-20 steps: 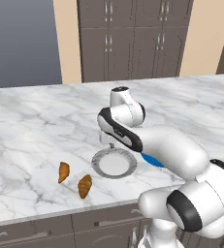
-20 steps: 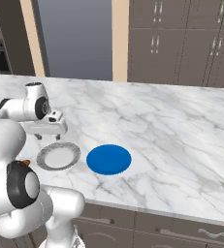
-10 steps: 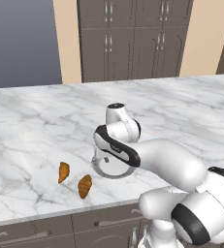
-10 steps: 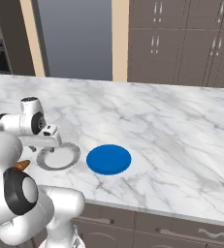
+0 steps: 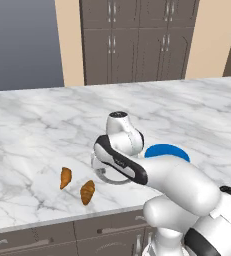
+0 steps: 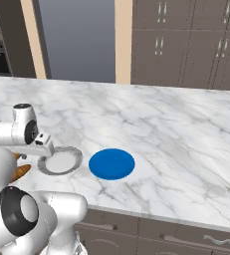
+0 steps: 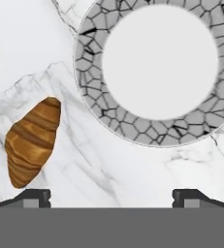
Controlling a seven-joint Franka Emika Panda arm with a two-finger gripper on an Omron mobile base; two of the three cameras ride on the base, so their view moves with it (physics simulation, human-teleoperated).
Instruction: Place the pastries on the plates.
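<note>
jaws spread wide above marble counter (image 7: 133, 169) between croissant (image 7: 32, 141) and grey-rimmed plate (image 7: 159, 68).

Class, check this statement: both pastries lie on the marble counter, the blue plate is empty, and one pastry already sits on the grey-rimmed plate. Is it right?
Not quite. The grey-rimmed plate is empty too, as the hand view shows: its white centre is bare. Both pastries lie on the marble counter beside it, and the blue plate is empty.
</note>
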